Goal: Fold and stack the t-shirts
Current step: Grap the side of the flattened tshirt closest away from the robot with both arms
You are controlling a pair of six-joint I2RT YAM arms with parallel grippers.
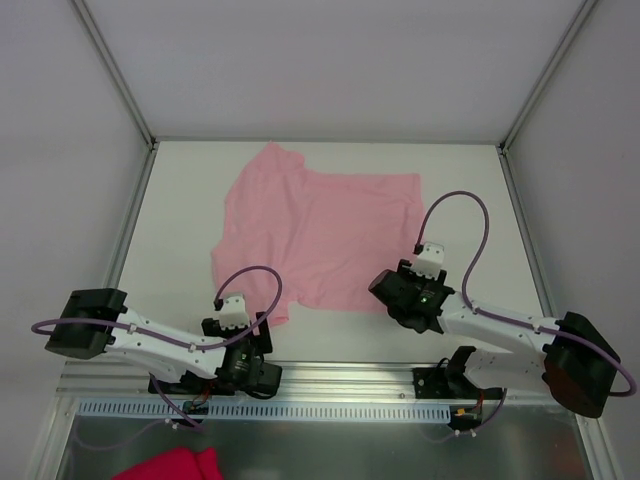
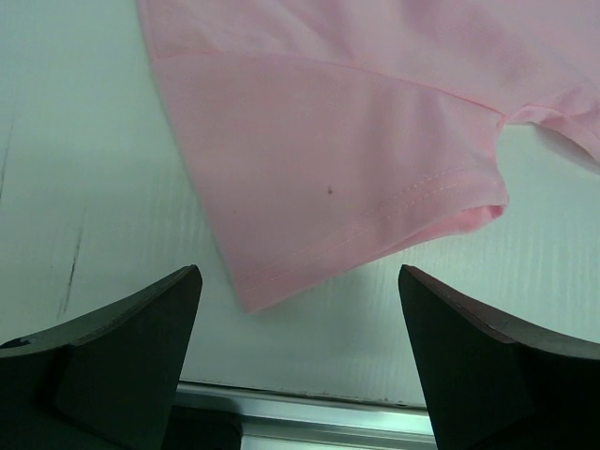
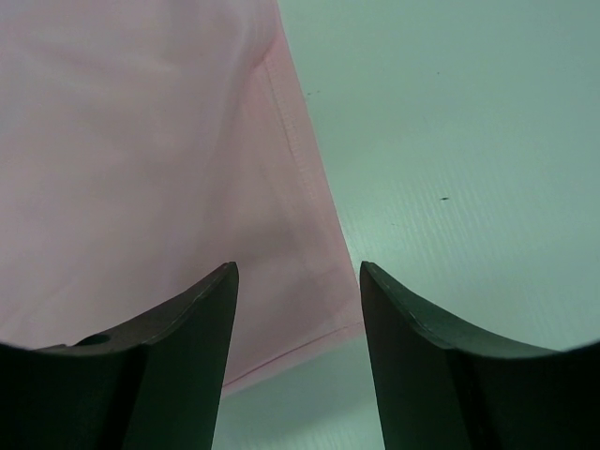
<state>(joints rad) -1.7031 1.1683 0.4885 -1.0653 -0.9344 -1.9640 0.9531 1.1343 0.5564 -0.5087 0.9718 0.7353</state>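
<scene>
Left jaws stand wide apart and empty, hovering low over the white surface [image 1: 175, 230] just short of the hem of the near sleeve [image 2: 347, 206]. Right jaws are about half open, also holding nothing, with the garment's near right corner [image 3: 300, 319] lying below the gap between them. Both belong to the pale pink t-shirt [image 1: 320, 235], which is spread out mid-surface, mostly flat with slight wrinkling. No fold looks made yet and nothing is stacked, so I judge the whole task remains; a magenta cloth [image 1: 170, 465] lies apart below the front rail
</scene>
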